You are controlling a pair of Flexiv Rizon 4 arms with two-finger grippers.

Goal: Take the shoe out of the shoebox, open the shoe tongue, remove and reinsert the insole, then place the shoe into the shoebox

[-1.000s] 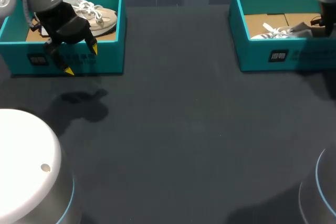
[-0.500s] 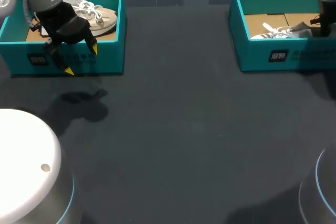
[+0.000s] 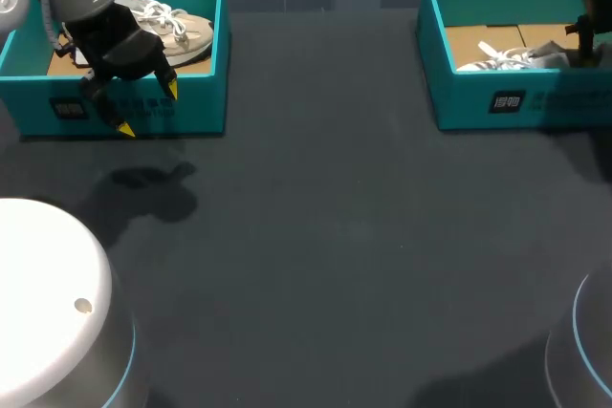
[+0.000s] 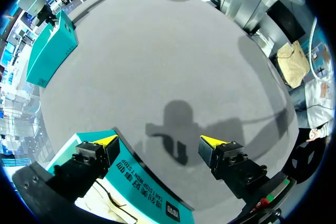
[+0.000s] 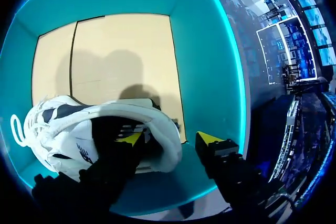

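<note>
While my R gripper (image 5: 169, 139) straddles the heel of the white shoe (image 5: 63, 119) in its shoebox (image 5: 207, 45), fingers apart w/o gripping, L gripper (image 4: 160, 141) hangs wide, empty.

A big table (image 3: 354, 236) fills almost the whole head view. Its top is flat and dark, almost black, and looks a bit like cloth. A soft shadow (image 3: 148, 188) lies on it near the left side. In the left wrist view the same top looks grey in brighter light.
</note>
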